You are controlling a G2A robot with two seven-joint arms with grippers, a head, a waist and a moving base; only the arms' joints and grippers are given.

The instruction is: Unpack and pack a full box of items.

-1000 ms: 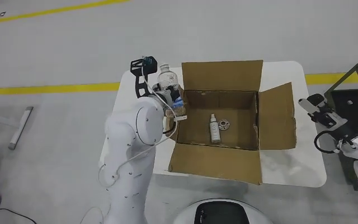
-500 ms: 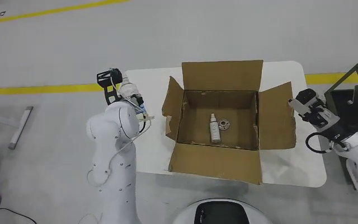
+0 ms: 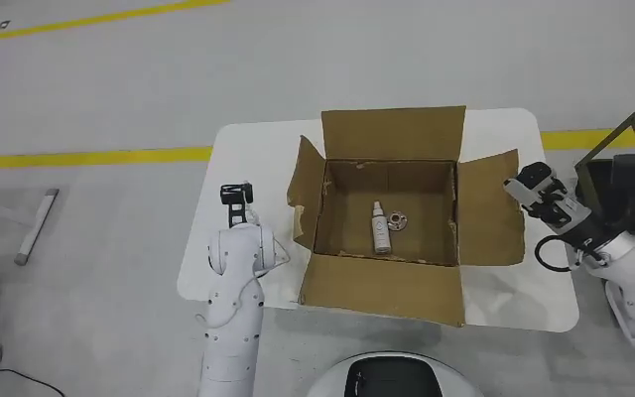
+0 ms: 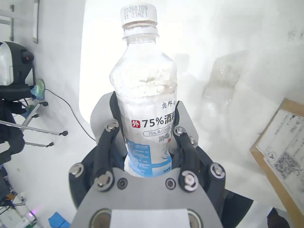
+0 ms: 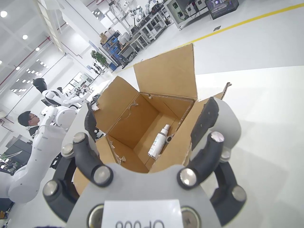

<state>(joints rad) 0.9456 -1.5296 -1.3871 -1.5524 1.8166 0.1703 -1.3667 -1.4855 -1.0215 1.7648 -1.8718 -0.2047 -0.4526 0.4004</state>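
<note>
Bottle (image 4: 142, 100), white-capped, is clamped in the left gripper (image 4: 147, 107) near the table's (image 3: 260, 149) left edge, apart from the box (image 3: 382, 288), its long axis pointing out from the wrist, perhaps just off the tabletop, while the right gripper (image 5: 150, 110) gapes wide at the right edge.

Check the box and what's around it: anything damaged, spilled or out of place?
The box has a ragged, torn side flap on the left arm's side. Nothing looks spilled: the spray bottle lies flat inside, and the left hand grips a capped bottle.
</note>
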